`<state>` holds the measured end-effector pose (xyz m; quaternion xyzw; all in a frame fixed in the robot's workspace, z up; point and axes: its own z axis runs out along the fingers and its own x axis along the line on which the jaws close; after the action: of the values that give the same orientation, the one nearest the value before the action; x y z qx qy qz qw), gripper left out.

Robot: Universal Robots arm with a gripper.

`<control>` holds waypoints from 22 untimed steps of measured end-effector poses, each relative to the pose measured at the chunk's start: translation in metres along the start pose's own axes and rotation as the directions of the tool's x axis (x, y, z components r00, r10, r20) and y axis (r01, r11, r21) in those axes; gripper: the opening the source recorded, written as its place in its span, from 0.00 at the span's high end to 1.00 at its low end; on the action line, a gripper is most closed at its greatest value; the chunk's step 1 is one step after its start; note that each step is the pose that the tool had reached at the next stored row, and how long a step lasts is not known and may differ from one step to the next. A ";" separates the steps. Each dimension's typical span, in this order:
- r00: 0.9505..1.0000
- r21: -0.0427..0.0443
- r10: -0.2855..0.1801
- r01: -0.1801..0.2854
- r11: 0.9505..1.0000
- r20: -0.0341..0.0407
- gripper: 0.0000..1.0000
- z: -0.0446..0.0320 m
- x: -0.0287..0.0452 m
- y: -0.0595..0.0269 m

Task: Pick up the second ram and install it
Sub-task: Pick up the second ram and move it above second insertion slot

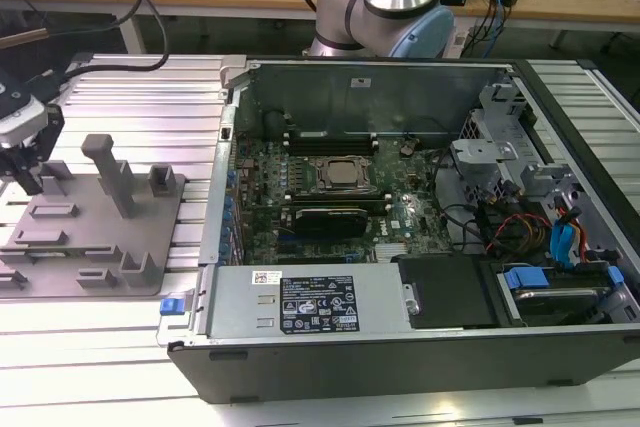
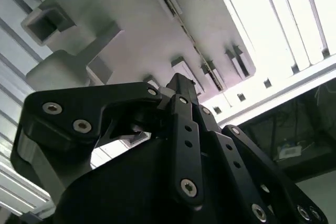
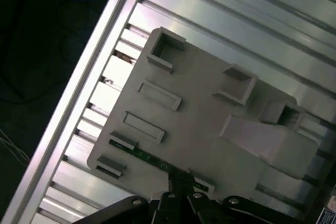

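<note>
Fingertips of the hand (image 3: 181, 182) are drawn together on the second ram (image 3: 140, 154), which stands on edge in the slots of the grey fixture plate (image 3: 210, 103) on the ribbed table (image 3: 220, 9) — gripped, by my reading, not merely straddled. It should be light and stiff, yet fragile — best pinched by its flat faces, lifted straight, never twisted.
</note>
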<state>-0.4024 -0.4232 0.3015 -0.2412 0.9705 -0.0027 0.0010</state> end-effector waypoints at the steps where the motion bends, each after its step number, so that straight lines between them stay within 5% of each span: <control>1: 0.999 0.001 -0.037 0.037 0.999 -0.001 0.92 0.0003 0.0000 0.0000; 4: 0.992 0.004 -0.125 0.125 0.992 -0.002 0.92 0.0012 0.0000 0.0000; 7: 0.980 0.007 -0.201 0.201 0.980 -0.004 0.92 0.0020 0.0000 0.0000; 8: 0.969 0.008 -0.246 0.246 0.969 -0.005 0.92 0.0024 0.0000 0.0000; 12: 0.945 0.010 -0.328 0.328 0.944 -0.007 0.92 0.0032 0.0000 0.0000; 13: 0.933 0.011 -0.361 0.361 0.932 -0.008 0.92 0.0036 0.0000 0.0000; 17: 0.866 0.015 -0.500 0.500 0.866 -0.011 0.92 0.0051 0.0000 0.0000; 18: 0.839 0.016 -0.543 0.543 0.839 -0.012 0.92 0.0056 0.0000 0.0000; 19: 0.821 0.016 -0.571 0.571 0.821 -0.013 0.92 0.0059 0.0000 0.0000; 20: 0.790 0.017 -0.613 0.613 0.790 -0.014 0.92 0.0065 0.0000 0.0000; 21: 0.769 0.017 -0.639 0.640 0.769 -0.015 0.92 0.0068 0.0000 0.0000; 22: 0.757 0.018 -0.653 0.654 0.757 -0.015 0.92 0.0070 0.0000 0.0000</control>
<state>-0.4024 -0.4232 0.2945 -0.5644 0.8254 -0.0145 -0.0013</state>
